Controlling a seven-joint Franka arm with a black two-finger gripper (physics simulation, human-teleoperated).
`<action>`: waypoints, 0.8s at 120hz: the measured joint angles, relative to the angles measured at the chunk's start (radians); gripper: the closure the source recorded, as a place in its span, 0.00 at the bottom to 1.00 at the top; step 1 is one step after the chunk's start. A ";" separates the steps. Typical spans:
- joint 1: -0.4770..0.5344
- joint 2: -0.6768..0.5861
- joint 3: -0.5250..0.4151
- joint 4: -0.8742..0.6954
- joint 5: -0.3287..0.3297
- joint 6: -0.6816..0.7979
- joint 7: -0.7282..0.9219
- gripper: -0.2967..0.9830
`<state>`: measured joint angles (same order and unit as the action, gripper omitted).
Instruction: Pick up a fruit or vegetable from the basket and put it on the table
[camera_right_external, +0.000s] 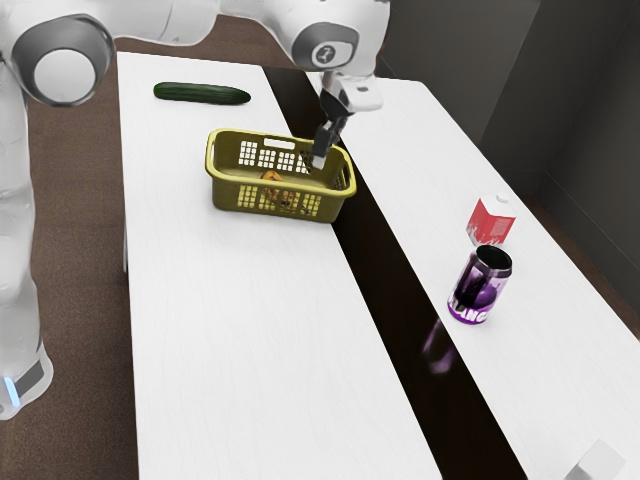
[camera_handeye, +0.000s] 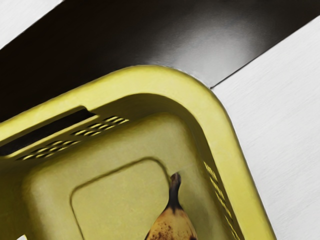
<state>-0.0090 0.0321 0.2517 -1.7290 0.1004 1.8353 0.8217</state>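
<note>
The gripper (camera_right_external: 322, 154) hangs at the basket's end toward the exterior view's right, its tip overlapping the rim area; its opening cannot be made out. The yellow-green basket (camera_right_external: 228, 193) stands upright on the table, with a small orange-brown item (camera_right_external: 271, 177) inside. From the wrist camera, a rounded corner of the basket (camera_handeye: 222, 125) shows, and a brown-spotted banana (camera_handeye: 172, 226) lies on its floor, dark stem pointing toward that corner. The rest of the banana is out of sight. Nothing is visibly held.
A cucumber (camera_right_external: 202, 94) lies on the white table (camera_right_external: 240, 330) behind the basket. Toward the exterior view's right stand a red-and-white carton (camera_right_external: 491, 221) and a purple can (camera_right_external: 480, 286). A dark strip (camera_right_external: 385, 300) runs along the table beside the basket.
</note>
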 joint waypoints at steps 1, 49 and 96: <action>-0.001 0.003 0.000 0.000 0.000 0.003 0.004 0.23; 0.144 0.074 -0.044 0.034 -0.016 0.064 0.158 0.23; 0.148 0.045 -0.044 -0.078 -0.028 0.085 0.235 0.23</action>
<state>0.1392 0.0771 0.2073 -1.8069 0.0726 1.9205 1.0572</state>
